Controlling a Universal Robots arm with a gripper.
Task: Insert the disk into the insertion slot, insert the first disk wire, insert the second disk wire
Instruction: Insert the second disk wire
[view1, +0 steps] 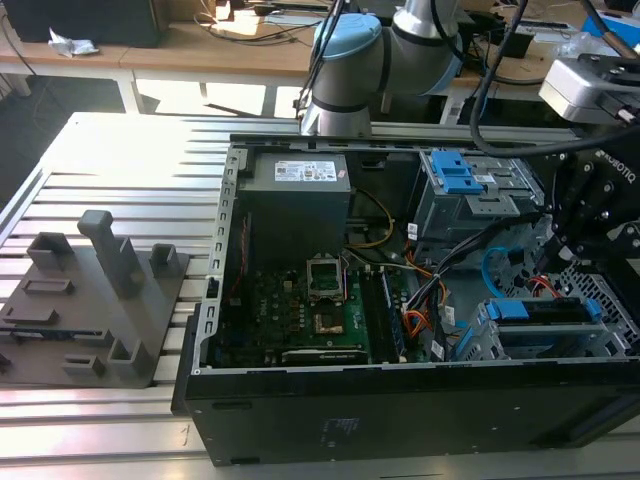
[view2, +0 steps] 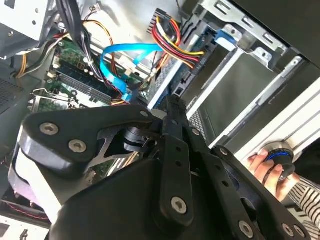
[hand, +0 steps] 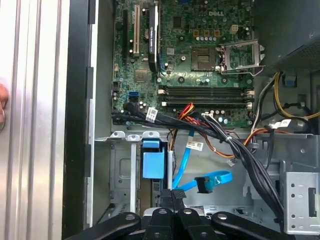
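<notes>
**Fingers (hand: 167, 200) closed beside the seated disk (view1: 545, 312)**

Both fingers of the gripper (hand: 173, 194) were pressed together in both wrist views. No object was visible between them, and whether anything thin was pinched could not be determined. In the exterior view the gripper's tips were lost against the dark case interior.

One disk was present. It lay inside the insertion slot (view1: 478, 335), at the near corner of the computer case (view1: 400, 410) on the exterior view's right. Its blue caddy was flush with the cage, and the drive's label was hidden.

One blue data cable (view2: 127, 49) lay loose on the case floor. One power plug (view2: 162, 22), on red, yellow and black wires, hung near the cage. Whether either was connected to the disk could not be made out.

One hand (view2: 267, 167), cut off at the frame edge, gripped a round blue-rimmed item that could not be identified.

One arm (view1: 385, 50) rose behind the case and reached across to the exterior view's right. Its gripper pointed down into the case beside the cage.
</notes>
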